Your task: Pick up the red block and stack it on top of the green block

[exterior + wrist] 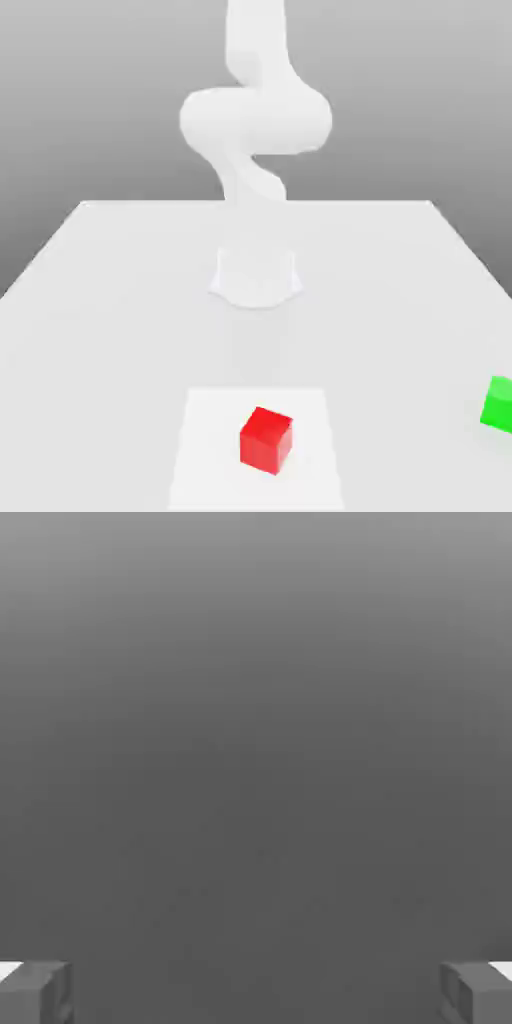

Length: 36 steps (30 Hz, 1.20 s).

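On the table (120,290) you see the red block (266,438) near the front edge, resting on a paler square patch (215,440). Nothing stands around it. Behind it rises the white arm (255,120), whose top is cut off. On the exterior view's right, the green block (497,403) is partly cut off. Your claw (256,990) is wide and holds nothing.

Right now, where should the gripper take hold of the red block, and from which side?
Probably from straight above, closing on two opposite side faces of the red block. It sits flat and alone on the table, turned slightly, so the open gripper would need rotating to match.
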### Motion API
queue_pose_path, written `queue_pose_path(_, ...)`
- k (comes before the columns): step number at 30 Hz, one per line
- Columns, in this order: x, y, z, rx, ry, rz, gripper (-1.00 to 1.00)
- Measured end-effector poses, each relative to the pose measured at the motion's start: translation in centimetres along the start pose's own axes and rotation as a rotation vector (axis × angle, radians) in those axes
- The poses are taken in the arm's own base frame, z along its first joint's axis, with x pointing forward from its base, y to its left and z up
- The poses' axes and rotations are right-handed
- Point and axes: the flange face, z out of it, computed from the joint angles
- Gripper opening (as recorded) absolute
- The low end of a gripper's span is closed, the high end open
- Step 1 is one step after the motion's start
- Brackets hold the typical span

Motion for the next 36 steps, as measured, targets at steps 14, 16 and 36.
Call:
queue_pose_path(14,-9.6,9.4,27.8,-0.396,-0.243,0.227,0.0)
queue_pose_path(16,-11.7,11.7,30.6,-0.45,-0.278,0.261,0.0)
queue_pose_path(36,-21.5,21.4,41.1,-0.609,-0.384,0.364,-1.0)
